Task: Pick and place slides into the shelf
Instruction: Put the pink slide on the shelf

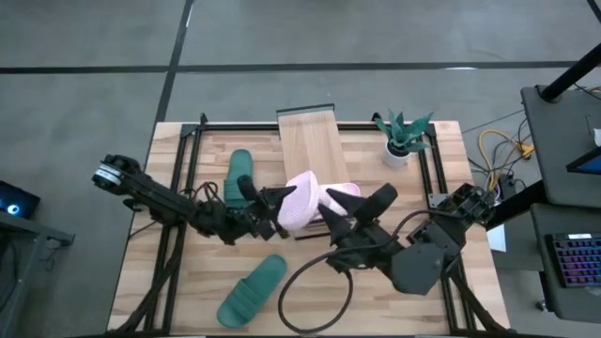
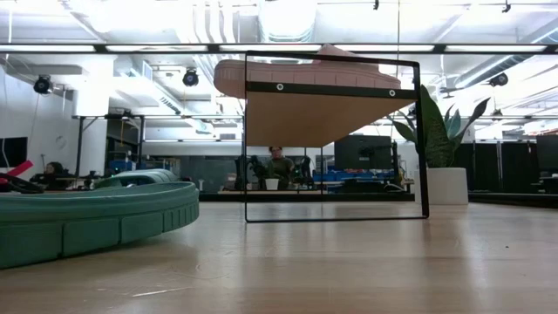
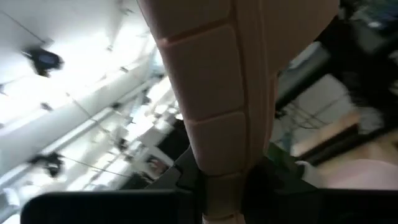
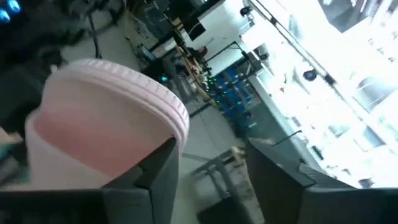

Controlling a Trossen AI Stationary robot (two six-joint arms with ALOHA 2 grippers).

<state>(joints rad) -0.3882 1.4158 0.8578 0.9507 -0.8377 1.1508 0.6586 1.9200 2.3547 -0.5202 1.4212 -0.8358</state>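
Step in hand: placing pink slides on shelf [image 1: 307, 141]. My left claw [image 1: 269, 210] gripped pink slide [image 1: 300, 199] at shelf's near end. My right claw [image 1: 331, 214] stood open beside second pink slide [image 1: 340, 195]. Teal slides [image 1: 252, 291] lay on surface [image 1: 394, 310]. Next, as I judged: lower, release, fetch teal.

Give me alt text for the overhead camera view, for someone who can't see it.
Seen from above, the left gripper and the right gripper meet at two pink slides on the near end of the shelf. One green slide lies left of the shelf, another nearer the table's front edge; a small potted plant stands at the right.
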